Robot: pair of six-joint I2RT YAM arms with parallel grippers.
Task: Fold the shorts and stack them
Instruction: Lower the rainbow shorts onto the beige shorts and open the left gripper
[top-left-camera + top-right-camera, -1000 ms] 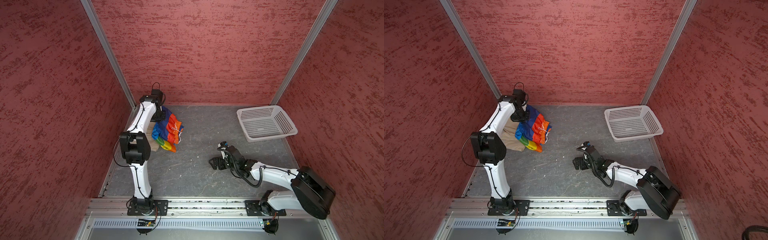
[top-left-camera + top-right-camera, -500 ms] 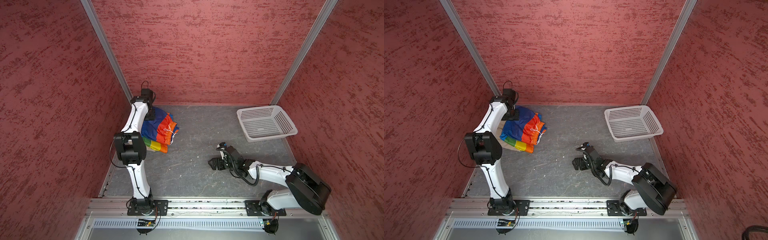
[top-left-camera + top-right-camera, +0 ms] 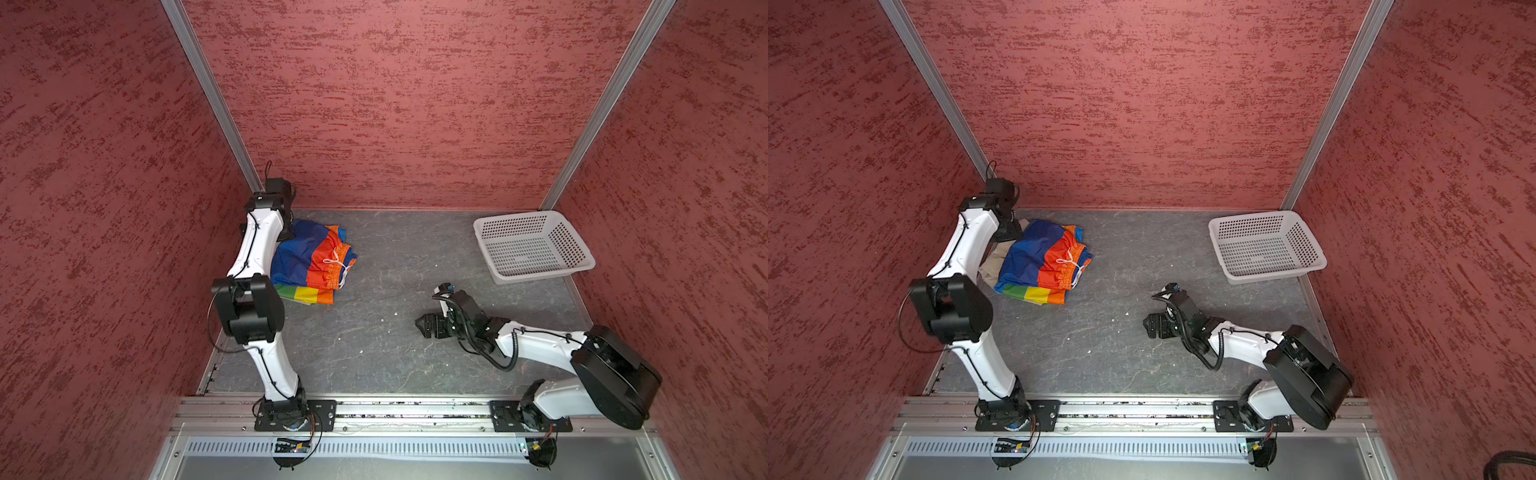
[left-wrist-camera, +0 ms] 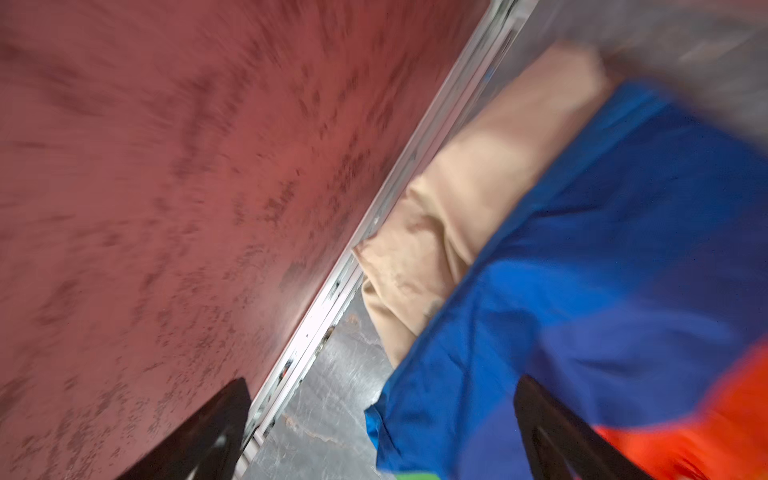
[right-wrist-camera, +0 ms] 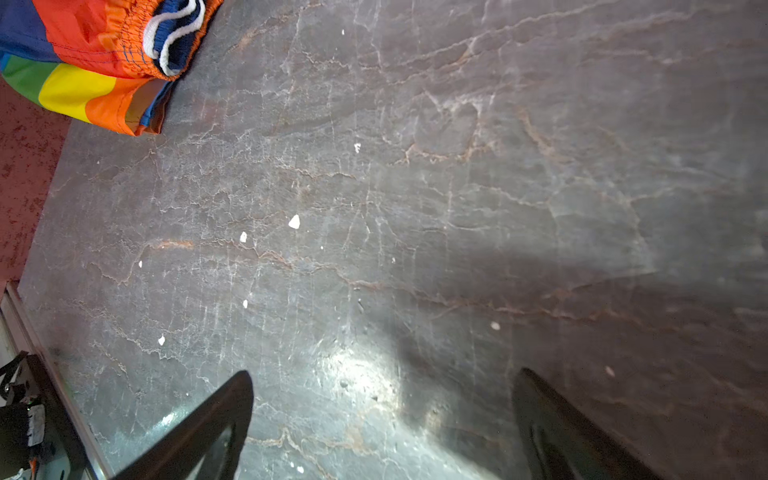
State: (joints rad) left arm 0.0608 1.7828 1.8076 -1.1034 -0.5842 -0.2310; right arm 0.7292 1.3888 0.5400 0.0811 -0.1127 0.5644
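The shiny rainbow-striped shorts with the white drawstring (image 3: 309,262) (image 3: 1038,262) are lying folded near the far left corner of the grey stone-patterned table (image 3: 374,353). They are resting on top of the plain beige cloth shorts (image 3: 992,266), which are showing only as a narrow strip on the side toward the left edge of the table. In the left wrist view, which is blurred, the beige shorts (image 4: 469,187) are lying along the metal rail at the foot of the red wall, and the blue panel of the rainbow shorts (image 4: 602,291) is covering them.

The left gripper (image 3: 286,230) (image 3: 1008,232) is hanging high over the far left end of this stack. Its fingers (image 4: 557,432) are standing wide apart and are holding nothing; one finger is showing in front of the blue cloth, the other near the wall.

The right gripper (image 3: 424,324) (image 3: 1150,326) is staying low over the bare middle of the table, well apart from the shorts. It is also spread wide and gripping nothing (image 5: 383,374).

A white perforated plastic basket (image 3: 569,245) is sitting at the far right corner.
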